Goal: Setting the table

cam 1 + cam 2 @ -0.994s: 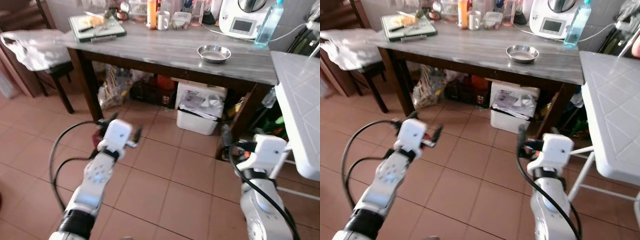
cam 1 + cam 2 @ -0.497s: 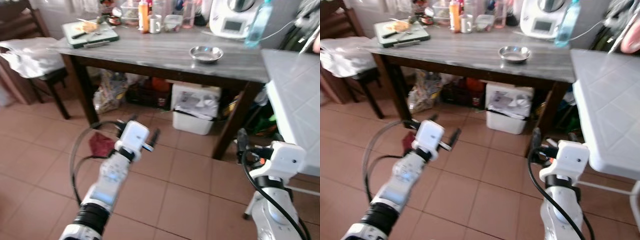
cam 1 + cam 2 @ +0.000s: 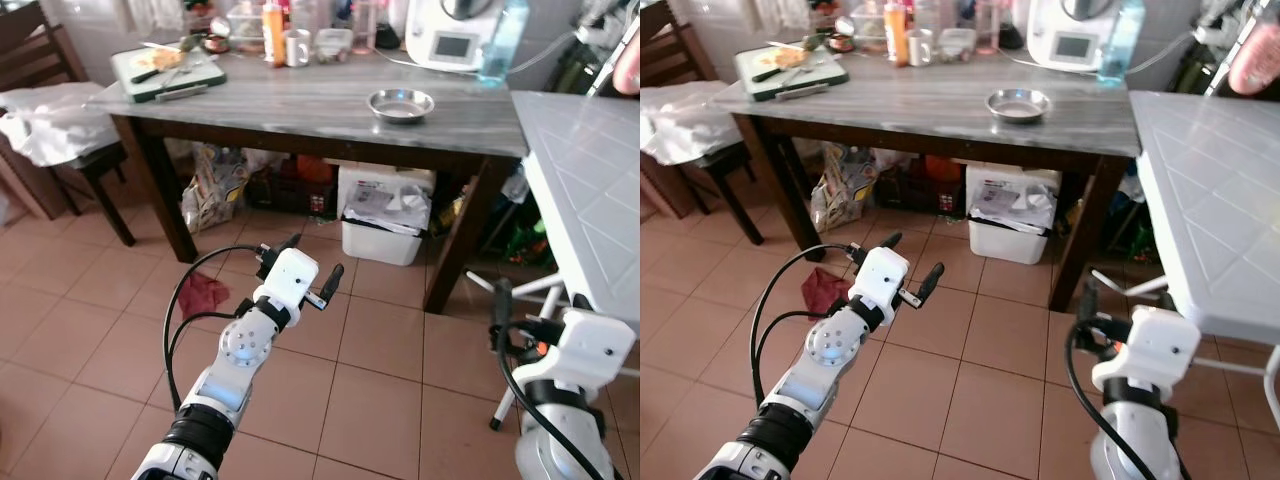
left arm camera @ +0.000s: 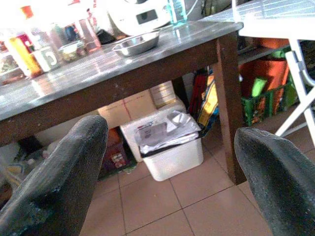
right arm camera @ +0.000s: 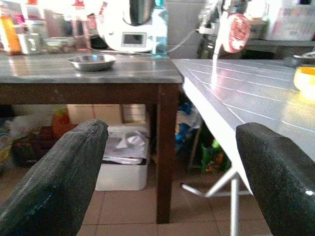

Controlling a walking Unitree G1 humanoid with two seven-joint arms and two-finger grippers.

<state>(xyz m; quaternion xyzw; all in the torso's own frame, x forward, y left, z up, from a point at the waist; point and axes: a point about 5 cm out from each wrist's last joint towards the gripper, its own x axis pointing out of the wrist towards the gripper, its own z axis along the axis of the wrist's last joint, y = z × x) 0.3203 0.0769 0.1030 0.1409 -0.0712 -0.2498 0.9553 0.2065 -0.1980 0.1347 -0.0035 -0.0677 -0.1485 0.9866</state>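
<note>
Bowl, steel, sits near the front edge of the grey table, well apart from both grippers. Behind it: white appliance, blue bottle, mug. Left gripper held over the tiled floor, fingers spread wide, holding nothing. Right gripper likewise wide, beside the white table. 1 white bin under the grey table.

A metal bowl sits near the surface's right front edge; the left hand, fingers spread, hovers over the tiled floor.
</note>
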